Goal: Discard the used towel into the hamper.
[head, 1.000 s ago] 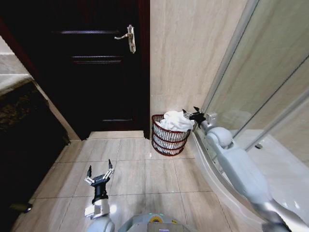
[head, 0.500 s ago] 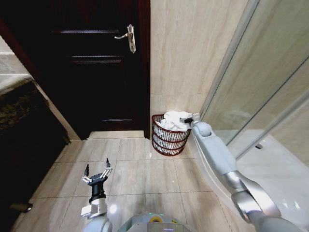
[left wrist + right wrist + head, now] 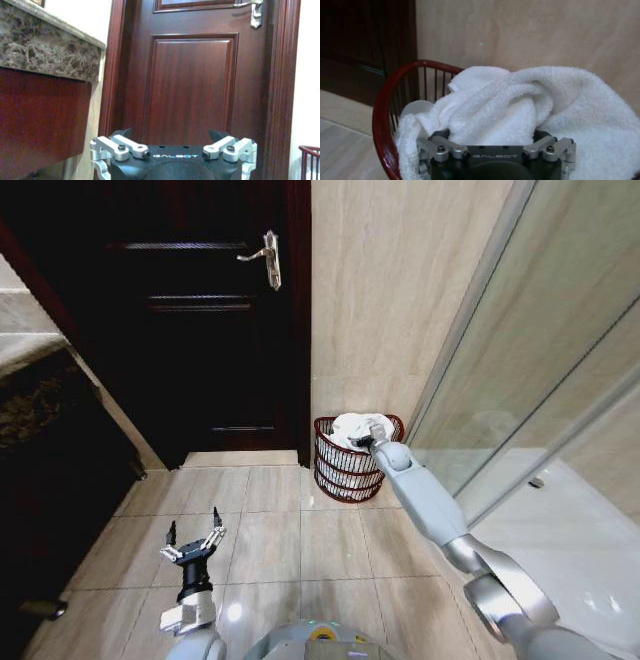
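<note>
Head view: white towel [image 3: 352, 428] fills the hamper [image 3: 349, 472], right end effector [image 3: 366, 442] open against it.

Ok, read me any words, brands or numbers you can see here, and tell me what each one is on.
"GALBOT" on the left gripper body, left wrist view.
"GALBOT" on the right gripper body, right wrist view, by the towel in the hamper.
No other text on door, wall or floor.

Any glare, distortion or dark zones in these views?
Head view: wide-angle bend in the shower glass, door nearly black, small glare spot on the floor tile. Left wrist view: door evenly lit. Right wrist view: towel sharp, hamper rim glossy.
</note>
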